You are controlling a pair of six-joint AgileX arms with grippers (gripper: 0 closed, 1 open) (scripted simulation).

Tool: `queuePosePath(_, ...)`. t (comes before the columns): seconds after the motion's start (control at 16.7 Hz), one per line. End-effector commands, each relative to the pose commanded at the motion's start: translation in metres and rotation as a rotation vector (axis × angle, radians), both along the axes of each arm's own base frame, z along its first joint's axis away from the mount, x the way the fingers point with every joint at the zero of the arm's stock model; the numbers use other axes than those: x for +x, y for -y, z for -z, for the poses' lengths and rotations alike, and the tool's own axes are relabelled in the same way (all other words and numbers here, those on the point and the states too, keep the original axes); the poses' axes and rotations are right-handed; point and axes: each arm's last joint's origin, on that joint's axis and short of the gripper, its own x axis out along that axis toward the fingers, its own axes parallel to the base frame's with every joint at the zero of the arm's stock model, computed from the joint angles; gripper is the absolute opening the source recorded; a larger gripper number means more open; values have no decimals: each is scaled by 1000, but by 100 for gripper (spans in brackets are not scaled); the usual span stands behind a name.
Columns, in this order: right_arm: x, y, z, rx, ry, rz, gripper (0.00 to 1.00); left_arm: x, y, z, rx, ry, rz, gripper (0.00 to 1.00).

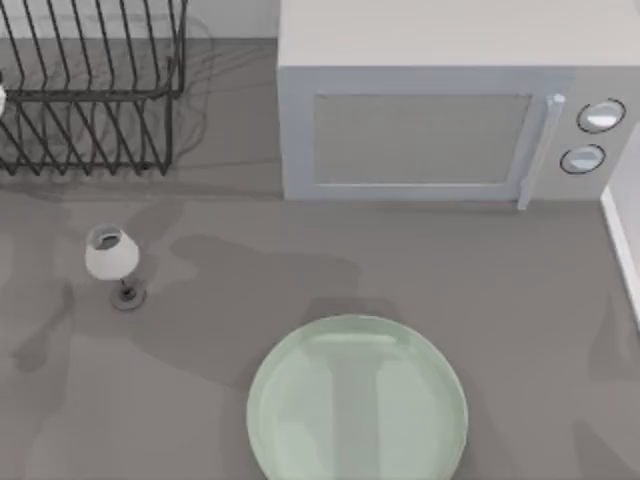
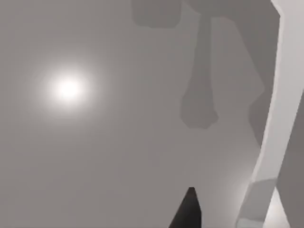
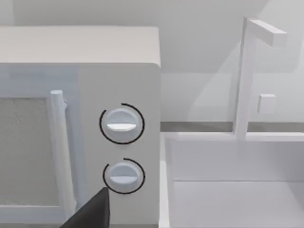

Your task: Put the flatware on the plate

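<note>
Surface: grey matte table, smooth, crossed by soft arm shadows.
Plate: plate, pale green, glassy, round with a shallow rim, at the near edge of the table, a little right of centre; its top is bare.
Lamp: small table lamp with a white shade and a dark round foot, upright, well left of the plate and farther back.
Microwave: boxy pale grey microwave at the back, right of centre, with a mesh-look door, a white bar handle and two round dials.
Rack: dark wire rack at the back left, thin black bars.
Sink: white basin just beside the microwave at the table's right edge, with a squared white tap behind it.
Left gripper: left gripper, one dark fingertip over bare grey table; how far it is open I cannot tell.
Right gripper: right gripper, one dark fingertip facing the microwave's dials; its opening I cannot tell either.
Flatware: I cannot tell where it lies.
</note>
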Motion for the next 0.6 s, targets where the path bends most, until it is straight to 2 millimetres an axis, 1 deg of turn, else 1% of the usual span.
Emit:
queuePosePath(0.18,0,0,0,0,0,0,100,15,41,-7,-73,91,-236,0)
queuePosePath(0.36,0,0,0,0,0,0,100,23,93,-4,-199,129,-524,0)
queuePosePath(0.48,0,0,0,0,0,0,100,22,133,2,-289,120,-735,0)
queuePosePath(0.6,0,0,0,0,0,0,100,15,174,10,-368,92,-945,0)
